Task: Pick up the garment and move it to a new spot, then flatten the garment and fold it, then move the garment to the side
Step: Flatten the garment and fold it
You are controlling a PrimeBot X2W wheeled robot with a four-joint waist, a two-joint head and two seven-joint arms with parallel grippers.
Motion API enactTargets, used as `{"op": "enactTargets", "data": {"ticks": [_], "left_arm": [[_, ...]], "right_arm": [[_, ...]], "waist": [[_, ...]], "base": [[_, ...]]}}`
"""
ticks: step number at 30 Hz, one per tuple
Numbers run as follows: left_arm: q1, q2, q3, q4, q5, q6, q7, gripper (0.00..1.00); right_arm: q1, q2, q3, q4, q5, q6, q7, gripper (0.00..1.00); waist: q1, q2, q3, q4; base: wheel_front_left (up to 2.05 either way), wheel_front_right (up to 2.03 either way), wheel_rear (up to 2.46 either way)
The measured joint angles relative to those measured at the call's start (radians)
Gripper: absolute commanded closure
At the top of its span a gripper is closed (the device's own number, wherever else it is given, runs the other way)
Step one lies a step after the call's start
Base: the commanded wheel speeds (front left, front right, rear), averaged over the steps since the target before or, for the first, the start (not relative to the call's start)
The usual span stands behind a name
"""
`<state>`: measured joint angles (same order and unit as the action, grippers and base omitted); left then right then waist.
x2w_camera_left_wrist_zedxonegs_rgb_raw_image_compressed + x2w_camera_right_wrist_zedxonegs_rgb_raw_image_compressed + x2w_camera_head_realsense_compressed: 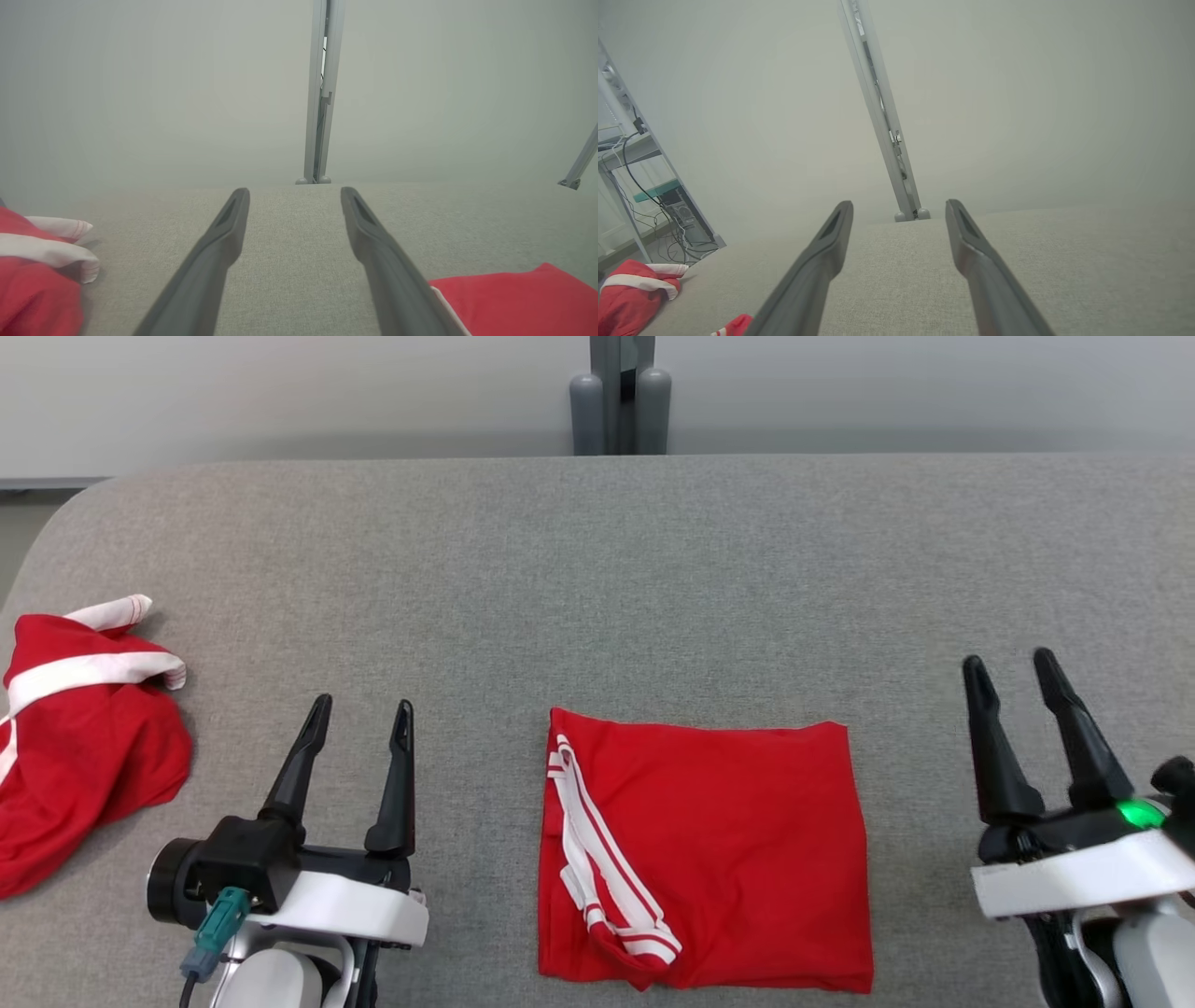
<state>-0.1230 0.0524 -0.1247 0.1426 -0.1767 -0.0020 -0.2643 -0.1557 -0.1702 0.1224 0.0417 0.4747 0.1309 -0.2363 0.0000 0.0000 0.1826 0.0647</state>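
We face a grey table (pixel 653 569), fabric-covered and spanning the full width of the head view. On its near middle lies the folded red garment (pixel 747 840), a flat, roughly square packet. It sits between our 2 grippers and touches neither.

At the far left of the table, well apart from that packet, sits a crumpled red garment (pixel 84 756) with white bands, bunched up and partly cut off by the left edge of the head view.

Our left gripper (pixel 362 709) hovers over the near left of the table, between the 2 garments. Its 2 fingers stand spread apart and hold nothing; in the left wrist view we see bare grey fabric between them.

Our right gripper (pixel 1008 663) hovers at the near right, to the right of the folded garment, its fingers likewise spread wide and holding nothing.

A grey post (pixel 619 397) stands at the middle of the far edge.

A white striped band (pixel 597 859) runs along the left side of the folded garment.
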Motion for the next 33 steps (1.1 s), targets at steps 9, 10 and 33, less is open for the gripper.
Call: {"op": "enactTargets", "data": {"ticks": [9,10,33], "left_arm": [[0.051,0.006,0.022,-0.016,0.013,0.0,0.0,0.0],[0.068,0.006,0.024,-0.016,0.017,0.003,0.0,0.0],[0.144,0.022,-0.003,0.007,0.017,0.003,0.001,0.0]], "right_arm": [[0.114,0.001,-0.103,0.006,-0.128,0.0,0.042,0.0],[0.13,0.005,-0.112,0.009,-0.133,0.0,0.043,0.0],[0.21,0.025,-0.146,0.001,-0.182,0.0,0.097,0.7]], "waist": [[0.0,0.0,-0.045,-0.022],[0.0,0.0,-0.058,-0.025],[0.0,0.0,-0.135,0.0]], "base": [[0.0,0.0,0.0],[0.0,0.0,0.0],[0.0,0.0,0.0]]}}
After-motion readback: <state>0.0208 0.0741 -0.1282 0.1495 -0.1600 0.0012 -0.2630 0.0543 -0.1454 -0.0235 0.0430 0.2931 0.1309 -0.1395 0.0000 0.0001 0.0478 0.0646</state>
